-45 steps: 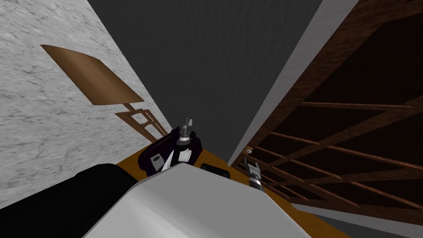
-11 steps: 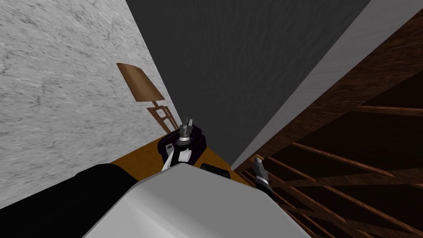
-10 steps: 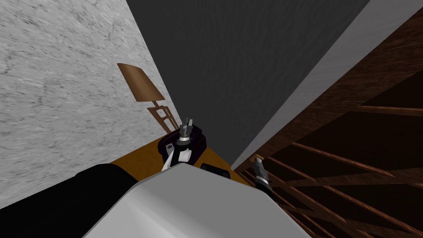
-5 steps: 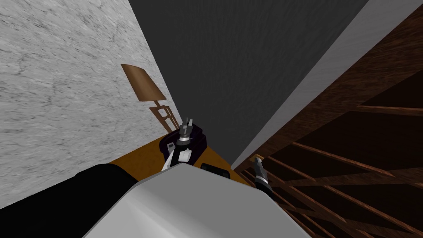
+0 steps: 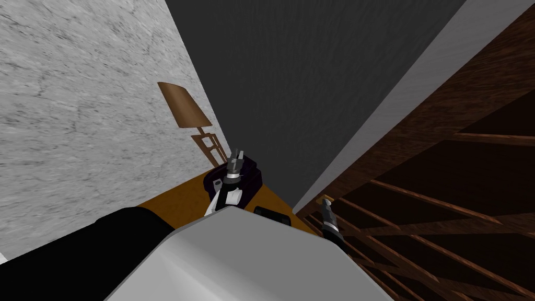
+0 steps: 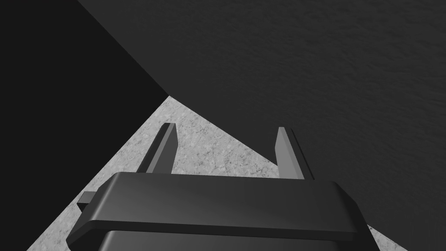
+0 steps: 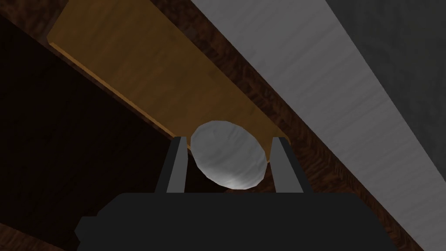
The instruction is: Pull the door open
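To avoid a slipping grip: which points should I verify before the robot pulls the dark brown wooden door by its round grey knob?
1. Centring: round grey knob between the fingers of the right gripper: ok.
2. Right gripper shut on the knob: ok.
3. Idle left gripper open, away from the dark brown wooden door: ok.
4. Door free of its light grey frame: cannot tell.
5. Room behind for pulling: cannot tell.

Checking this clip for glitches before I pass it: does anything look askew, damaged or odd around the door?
Nothing stands out. The right gripper is shut squarely on the grey knob, which sits at its tan plate on the dark brown door; the left gripper hangs open, away from it.
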Tool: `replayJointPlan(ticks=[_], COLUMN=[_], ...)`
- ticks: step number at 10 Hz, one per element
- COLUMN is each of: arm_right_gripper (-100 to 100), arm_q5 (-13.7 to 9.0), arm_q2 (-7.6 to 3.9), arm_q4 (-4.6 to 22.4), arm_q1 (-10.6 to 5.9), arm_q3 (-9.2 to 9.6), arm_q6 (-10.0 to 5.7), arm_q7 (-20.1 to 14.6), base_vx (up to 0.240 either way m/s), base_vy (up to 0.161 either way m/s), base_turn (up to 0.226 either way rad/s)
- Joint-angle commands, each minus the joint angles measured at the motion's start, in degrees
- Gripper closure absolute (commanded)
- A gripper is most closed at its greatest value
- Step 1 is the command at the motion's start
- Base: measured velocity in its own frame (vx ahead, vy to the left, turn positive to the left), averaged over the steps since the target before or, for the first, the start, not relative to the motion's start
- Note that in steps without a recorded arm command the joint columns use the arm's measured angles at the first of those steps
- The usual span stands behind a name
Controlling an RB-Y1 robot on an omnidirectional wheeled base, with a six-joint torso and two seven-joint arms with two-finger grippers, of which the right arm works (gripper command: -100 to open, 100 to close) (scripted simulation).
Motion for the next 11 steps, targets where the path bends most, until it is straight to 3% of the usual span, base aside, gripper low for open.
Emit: replayJointPlan(ticks=[1,11], arm_right_gripper=[100,100], arm_q5=[-0.2,-1.2], arm_q2=[-0.05,-0.36], arm_q4=[0.2,1.4], arm_q1=[-0.12,-1.24], arm_q3=[-0.01,0.50], arm_q6=[-0.16,-0.39], arm_q7=[-2.3,-16.2], base_vx=[-0.027,-0.026], base_vy=[-0.002,-0.002], base_turn=[0.018,0.022])
